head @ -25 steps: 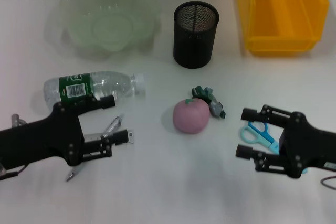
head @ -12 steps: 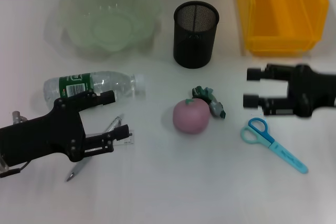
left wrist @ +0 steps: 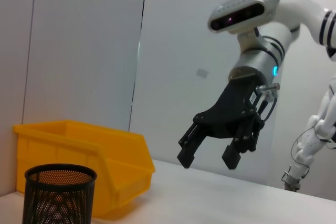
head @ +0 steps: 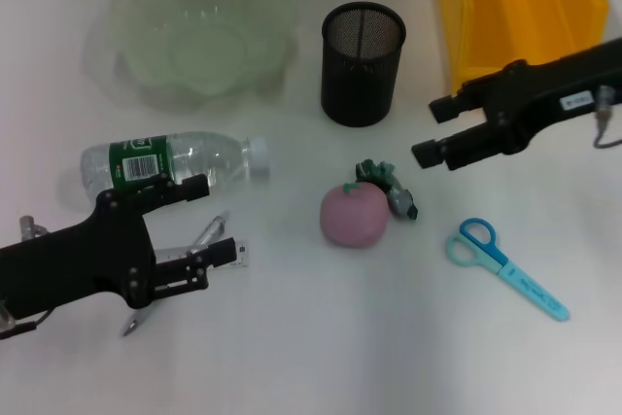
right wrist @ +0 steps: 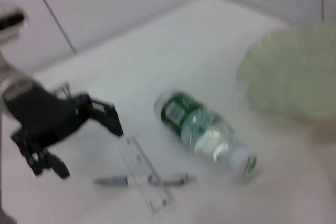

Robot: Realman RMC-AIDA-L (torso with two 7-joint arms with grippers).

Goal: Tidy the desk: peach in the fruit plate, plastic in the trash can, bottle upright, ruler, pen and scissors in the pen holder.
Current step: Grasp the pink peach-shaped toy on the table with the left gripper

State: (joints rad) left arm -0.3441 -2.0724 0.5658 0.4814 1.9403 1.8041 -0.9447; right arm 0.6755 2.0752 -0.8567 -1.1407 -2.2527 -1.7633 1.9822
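**Desk Inspection: Items Unsorted, Both Claws Empty**

White tabletop is seen to carry all task items, backed by pale wall panels. At the rear, a pale green fruit plate is set to the robot's left, a black mesh pen holder stands in the middle, and a yellow bin serving as the trash can is placed to the right.

A water bottle is found lying on its side in front of the fruit plate, its cap pointing toward the centre. Just in front of it, a clear ruler and a pen are laid crossing one another, partly covered in the head view by the left arm. The pink peach is located near the middle of the tabletop, with a crumpled piece of plastic touching its rear right side. Blue scissors are laid flat to the right of the peach, apart from it.

The left claw is held well above the ruler and pen, beside the bottle; its fingers are spread wide and nothing is gripped. The right claw is raised in the air between the pen holder and the trash can, behind the plastic; its fingers are likewise parted and nothing is held, as confirmed in the left wrist view.
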